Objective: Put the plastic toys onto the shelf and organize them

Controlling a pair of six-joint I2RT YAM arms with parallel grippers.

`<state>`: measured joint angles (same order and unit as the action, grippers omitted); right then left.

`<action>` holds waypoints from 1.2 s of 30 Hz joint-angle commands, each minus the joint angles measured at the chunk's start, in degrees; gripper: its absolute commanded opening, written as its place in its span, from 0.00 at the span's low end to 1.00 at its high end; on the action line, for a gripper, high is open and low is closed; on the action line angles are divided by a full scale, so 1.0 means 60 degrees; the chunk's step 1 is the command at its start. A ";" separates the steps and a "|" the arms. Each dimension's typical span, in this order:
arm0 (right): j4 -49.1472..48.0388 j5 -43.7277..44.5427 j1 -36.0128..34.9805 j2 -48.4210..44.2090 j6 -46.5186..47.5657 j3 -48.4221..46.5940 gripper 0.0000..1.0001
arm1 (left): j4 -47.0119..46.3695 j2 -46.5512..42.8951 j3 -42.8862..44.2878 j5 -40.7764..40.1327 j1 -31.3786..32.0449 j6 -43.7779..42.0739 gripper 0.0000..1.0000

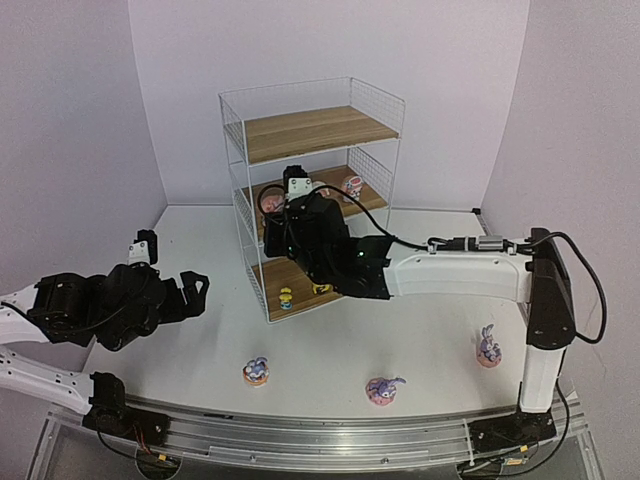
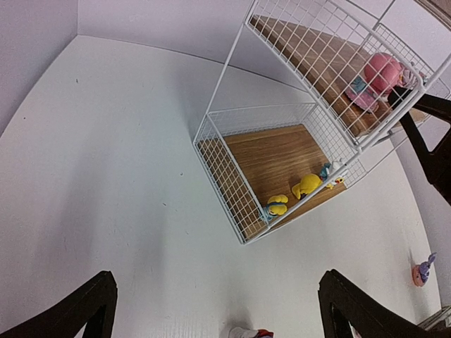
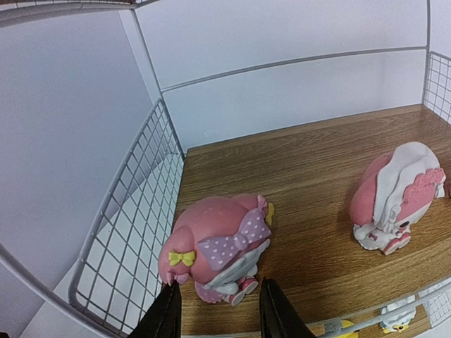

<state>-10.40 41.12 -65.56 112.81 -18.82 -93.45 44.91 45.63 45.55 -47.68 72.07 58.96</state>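
My right gripper (image 3: 218,284) reaches into the shelf (image 1: 236,150) and is part open and empty, just in front of a pink toy with a purple dotted bow (image 3: 218,243), which lies on the middle board near the left wire wall. A second pink-white toy (image 3: 391,204) lies to its right on the same board. Two yellow toys (image 2: 277,204) (image 2: 307,185) sit on the bottom board. Three purple bunnies (image 1: 256,371) (image 1: 383,389) (image 1: 488,347) stand on the table in front. My left gripper (image 1: 198,292) hovers open and holds nothing, left of the shelf.
The right arm (image 1: 460,272) stretches across the table from the right into the shelf's open front. White walls close in behind and on both sides. A metal rail (image 1: 320,440) runs along the near edge.
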 commanded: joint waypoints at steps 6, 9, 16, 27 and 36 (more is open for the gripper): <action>-0.0696 0.0396 -0.0055 0.0357 -0.0488 -0.0506 0.36 | -0.0262 -0.0149 -0.0079 -0.0037 0.0037 -0.0055 1.00; -0.0739 0.0376 -0.0064 0.0420 -0.0631 -0.0540 0.37 | -0.0310 -0.0169 -0.0122 -0.0018 0.0034 -0.0073 1.00; -0.0806 0.0515 -0.0117 0.0580 -0.0720 -0.0720 0.38 | -0.0467 -0.0222 -0.0213 0.0078 0.0039 -0.0159 1.00; -0.0859 0.0969 -0.0275 0.0485 -0.0528 -0.0714 0.41 | -0.0606 -0.0281 -0.0289 0.0117 0.0038 -0.0237 1.00; -0.0850 0.1387 -0.0492 -0.0982 -0.0441 0.0568 0.48 | -0.0859 -0.0213 -0.0263 0.0330 0.0035 -0.0377 1.00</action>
<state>-13.66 46.87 -67.58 114.85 -21.99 -93.79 41.87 44.93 44.10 -46.40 72.07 58.10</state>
